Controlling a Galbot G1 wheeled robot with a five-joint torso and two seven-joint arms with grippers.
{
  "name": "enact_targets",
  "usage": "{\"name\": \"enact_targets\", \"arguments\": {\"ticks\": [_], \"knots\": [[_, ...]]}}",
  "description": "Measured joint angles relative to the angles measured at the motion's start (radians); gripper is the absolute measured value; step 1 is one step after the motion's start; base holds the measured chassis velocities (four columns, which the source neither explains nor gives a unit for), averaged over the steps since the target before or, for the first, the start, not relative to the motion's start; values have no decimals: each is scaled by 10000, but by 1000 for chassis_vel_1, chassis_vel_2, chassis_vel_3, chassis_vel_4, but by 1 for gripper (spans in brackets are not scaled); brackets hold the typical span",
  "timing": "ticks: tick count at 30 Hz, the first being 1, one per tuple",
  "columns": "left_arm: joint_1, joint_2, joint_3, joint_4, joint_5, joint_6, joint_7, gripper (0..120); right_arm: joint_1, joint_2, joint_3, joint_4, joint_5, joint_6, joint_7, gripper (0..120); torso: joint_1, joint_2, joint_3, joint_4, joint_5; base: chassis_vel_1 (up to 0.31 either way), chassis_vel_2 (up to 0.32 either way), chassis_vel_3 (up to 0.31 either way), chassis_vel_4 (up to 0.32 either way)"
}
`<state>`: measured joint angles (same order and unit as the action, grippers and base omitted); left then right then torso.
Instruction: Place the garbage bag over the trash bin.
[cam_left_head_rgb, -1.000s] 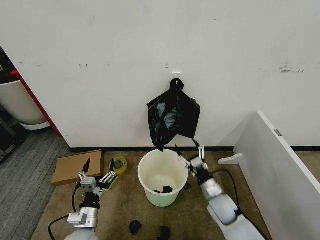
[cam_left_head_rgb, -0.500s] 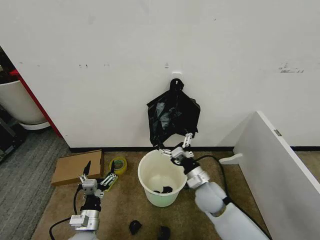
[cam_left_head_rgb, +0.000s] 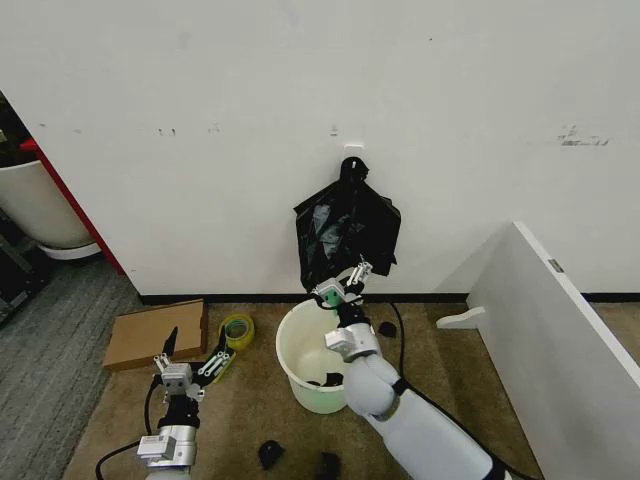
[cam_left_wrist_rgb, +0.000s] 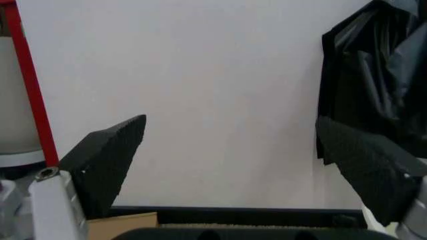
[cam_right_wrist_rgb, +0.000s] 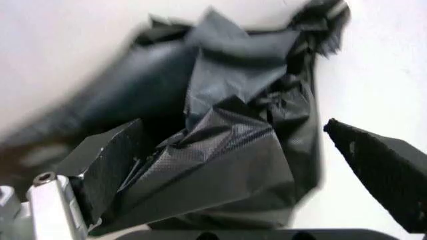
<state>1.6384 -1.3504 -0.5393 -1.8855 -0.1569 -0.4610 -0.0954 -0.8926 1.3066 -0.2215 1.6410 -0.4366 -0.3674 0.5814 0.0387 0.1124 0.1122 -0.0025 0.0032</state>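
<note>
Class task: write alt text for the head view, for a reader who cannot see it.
The right gripper, open, reaches over the white trash bin toward black garbage bags hanging on the wall. The left gripper sits open, low near a cardboard box.

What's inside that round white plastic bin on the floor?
A small black crumpled scrap lies on the bottom of the round white plastic trash bin. The right gripper and its arm reach over the far rim toward the hanging black bags, covering part of the inside.

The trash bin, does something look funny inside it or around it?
Yes. The trash bin has no liner yet, but a small black scrap lies at its bottom, and two more scraps lie on the floor in front.
</note>
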Motion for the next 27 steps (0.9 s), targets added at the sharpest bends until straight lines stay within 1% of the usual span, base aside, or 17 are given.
{"name": "enact_targets", "arguments": {"ticks": [3,6,8,9,10,11,13,14,17,18,19,20,21,23,25,27], "knots": [[-23,13,3,25,0,-1,-3,100,-48,-55,404,-54,-330,-448,74,98,0,0,-1,-3,0,0,0,0,0],[-49,21,18,63,0,-1,-5,100,-147,-136,696,-54,-467,-305,-39,95,0,0,-1,-3,0,0,0,0,0],[-70,24,38,82,0,-1,-5,100,-236,-195,850,-35,-510,-99,-171,91,0,0,-1,-3,0,0,0,0,0],[-100,25,78,92,0,1,-5,100,-354,-261,965,32,-514,107,-291,84,0,0,0,-2,0,0,0,0,0],[-124,26,95,92,2,8,-5,100,-412,-286,1002,77,-506,178,-331,81,0,0,-1,-2,0,0,0,0,0],[-157,27,119,92,7,31,-5,100,-486,-307,1033,134,-471,248,-376,76,0,0,-1,-2,1,0,0,0,0],[-202,35,147,92,13,66,-3,100,-594,-316,1070,211,-333,296,-412,69,0,0,-1,-1,0,0,0,0,0],[-202,35,147,92,13,66,-3,100,-594,-316,1070,211,-333,296,-412,69,0,0,-1,-1,0,0,0,0,0],[-242,70,157,85,14,93,-2,100,-697,-307,1128,259,32,316,-418,55,0,0,-1,-1,0,0,0,0,0],[-243,76,157,84,14,96,-2,100,-704,-306,1139,262,84,319,-416,53,0,0,-1,-1,1,0,0,0,0],[-247,90,157,84,11,99,-2,100,-728,-307,1172,294,234,338,-409,47,0,0,-1,-1,0,0,0,0,0],[-249,97,155,89,5,99,-1,100,-750,-310,1198,333,366,367,-400,43,0,0,-1,-1,1,0,0,0,0],[-249,97,155,89,5,99,-1,100,-750,-310,1198,333,366,367,-400,43,0,0,-1,-1,1,0,0,0,0],[-260,114,154,138,-8,99,-1,100,-791,-318,1251,388,552,480,-365,36,0,0,-1,-1,0,0,0,0,0],[-301,123,167,182,-22,92,-1,100,-823,-306,1325,383,631,783,-296,26,0,0,-1,-1,0,0,0,0,0],[-349,161,223,186,-45,90,0,100,-850,-284,1387,333,670,1089,-257,19,0,0,-1,0,0,0,0,0,0]]}}
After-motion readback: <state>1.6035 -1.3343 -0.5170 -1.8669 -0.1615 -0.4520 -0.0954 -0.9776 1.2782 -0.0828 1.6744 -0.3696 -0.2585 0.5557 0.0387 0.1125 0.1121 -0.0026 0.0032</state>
